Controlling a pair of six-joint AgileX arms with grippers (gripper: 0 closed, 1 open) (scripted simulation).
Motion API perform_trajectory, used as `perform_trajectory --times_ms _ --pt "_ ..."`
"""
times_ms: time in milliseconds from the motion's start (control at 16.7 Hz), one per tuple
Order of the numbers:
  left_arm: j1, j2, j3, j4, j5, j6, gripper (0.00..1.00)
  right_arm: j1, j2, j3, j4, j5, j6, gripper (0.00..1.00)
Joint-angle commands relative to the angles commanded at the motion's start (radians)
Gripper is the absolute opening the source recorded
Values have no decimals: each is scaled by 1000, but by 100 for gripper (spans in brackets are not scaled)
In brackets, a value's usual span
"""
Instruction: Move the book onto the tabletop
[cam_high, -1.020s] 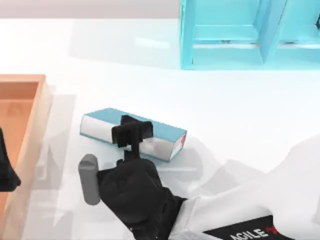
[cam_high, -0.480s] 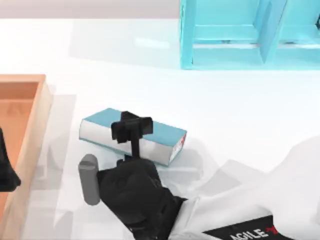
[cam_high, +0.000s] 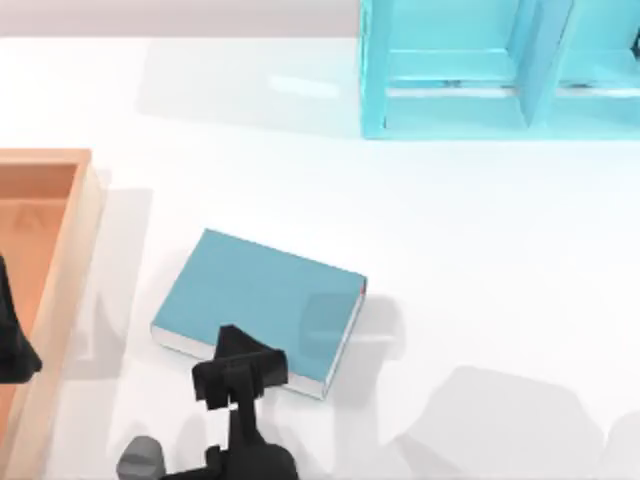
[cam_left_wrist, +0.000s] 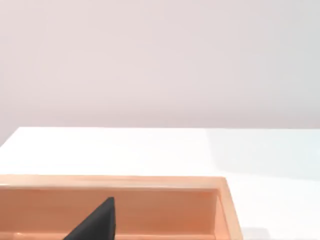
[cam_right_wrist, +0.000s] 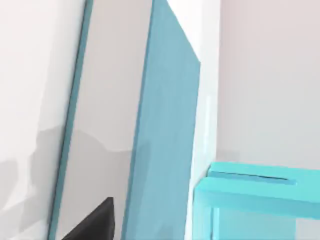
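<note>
Thick teal-blue hardcover book (cam_high: 258, 307) now flat on glossy white tabletop (cam_high: 480, 260), no longer on edge as a second ago. Right gripper (cam_high: 236, 372) released, at near edge, fingers apart. Placement seemingly done. Left gripper (cam_high: 12, 340) parked over orange wooden tray (cam_high: 60, 160).

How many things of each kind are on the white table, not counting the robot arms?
Book: 1
Wooden tray: 1
Light-blue shelf: 1
Total: 3
</note>
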Motion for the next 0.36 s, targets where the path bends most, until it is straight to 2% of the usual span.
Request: perform_trajectory --times_ms 180,360 --pt "0 0 0 0 0 0 100 113 -39 -8 -130 96 125 100" --pt "0 0 0 0 0 0 100 143 -57 -24 -168 131 157 100"
